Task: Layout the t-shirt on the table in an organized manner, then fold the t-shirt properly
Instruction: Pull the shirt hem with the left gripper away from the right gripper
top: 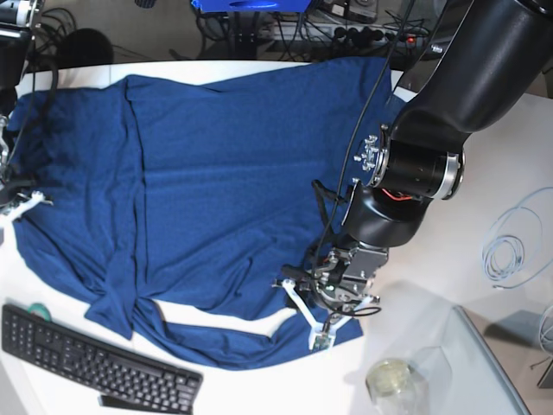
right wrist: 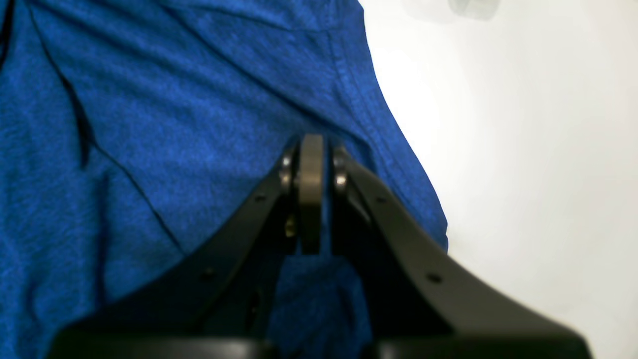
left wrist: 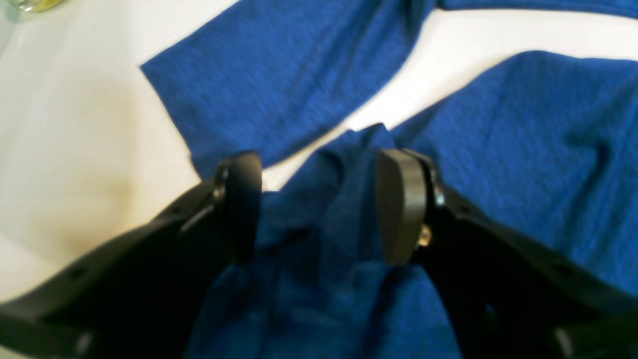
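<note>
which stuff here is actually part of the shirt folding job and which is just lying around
Part of the job:
- t-shirt, spread blue
- table, white
- left gripper, jaws apart over the fabric
- right gripper, shut on the shirt edge

Just lying about:
- keyboard
- glass jar
- coiled cable

**Bright Light, Fuzzy Close-Ups**

The room is bright. In both wrist views the white table glows so much that it looks washed out, with a soft yellowish patch in the left wrist view. The blue t-shirt looks soft and blurry there, and the black jaws up close are dark and fuzzy. The base view is sharper. Folds in the cloth make thin dark shadows.
</note>
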Controlling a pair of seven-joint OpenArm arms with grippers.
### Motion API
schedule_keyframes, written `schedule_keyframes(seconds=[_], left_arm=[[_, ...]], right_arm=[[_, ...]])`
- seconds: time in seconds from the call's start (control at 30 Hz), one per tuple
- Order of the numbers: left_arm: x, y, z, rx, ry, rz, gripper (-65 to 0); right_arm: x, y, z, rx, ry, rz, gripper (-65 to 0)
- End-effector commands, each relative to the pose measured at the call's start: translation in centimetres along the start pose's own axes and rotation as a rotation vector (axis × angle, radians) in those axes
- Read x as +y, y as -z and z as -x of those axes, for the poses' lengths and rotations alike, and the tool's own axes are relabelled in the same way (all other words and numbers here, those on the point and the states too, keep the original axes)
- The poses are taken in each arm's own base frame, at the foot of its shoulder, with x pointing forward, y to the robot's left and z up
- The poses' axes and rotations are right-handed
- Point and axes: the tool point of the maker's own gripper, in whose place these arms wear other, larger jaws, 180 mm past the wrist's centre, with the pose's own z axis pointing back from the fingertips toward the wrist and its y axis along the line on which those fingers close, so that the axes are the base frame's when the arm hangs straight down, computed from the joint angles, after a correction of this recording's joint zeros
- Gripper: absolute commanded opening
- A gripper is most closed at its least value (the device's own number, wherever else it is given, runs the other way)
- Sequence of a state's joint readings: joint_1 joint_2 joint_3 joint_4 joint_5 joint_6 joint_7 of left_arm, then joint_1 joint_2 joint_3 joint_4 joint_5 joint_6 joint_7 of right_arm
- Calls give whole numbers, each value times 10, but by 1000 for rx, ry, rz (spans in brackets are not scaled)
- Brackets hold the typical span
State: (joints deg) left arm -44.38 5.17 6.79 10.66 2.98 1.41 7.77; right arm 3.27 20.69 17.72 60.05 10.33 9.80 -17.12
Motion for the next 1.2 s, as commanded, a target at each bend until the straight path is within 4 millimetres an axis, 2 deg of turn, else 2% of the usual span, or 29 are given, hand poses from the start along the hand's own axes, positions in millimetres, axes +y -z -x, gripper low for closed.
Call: schedule_keyframes(seconds=[0.0, 0.23, 0.3, 0.33, 0.43, 0.47, 0.57, 0.8, 0.97, 1.03, 1.07, 1.17], left_arm=[[-1, -1, -26, -66, 2, 1, -306], [-6, -1, -7, -38, 0, 8, -316], [-6, 0, -1, -29, 0, 9, -378], [-5, 0, 0, -29, 0, 7, -426], [-6, -1, 3, -27, -1, 9, -634], [-5, -1, -1, -39, -3, 7, -650], [-4, -5, -16, -91, -26, 6, -650], [46, -13, -15, -95, -128, -55, -650], [95, -21, -5, -102, -147, -192, -650], [100, -23, 0, -102, -143, -201, -650], [102, -24, -4, -114, -142, -203, -650], [103, -25, -4, -118, -140, -204, -650]], right_arm=[[-11, -2, -24, -62, -6, 23, -629], [-11, -2, -23, -60, -6, 23, -629], [-11, -2, -23, -60, -6, 23, -629], [-11, -2, -23, -60, -6, 23, -629], [-11, -3, -22, -59, -7, 22, -629], [-11, -3, -19, -53, -9, 22, -629], [-12, -3, -17, -50, -10, 22, -629], [-10, -3, -11, -38, -16, 11, -629], [2, -3, -15, -45, -44, -53, -629], [3, -4, -16, -49, -46, -56, -629], [5, -4, -16, -48, -47, -65, -629], [28, -6, -20, -68, -65, -141, -629]])
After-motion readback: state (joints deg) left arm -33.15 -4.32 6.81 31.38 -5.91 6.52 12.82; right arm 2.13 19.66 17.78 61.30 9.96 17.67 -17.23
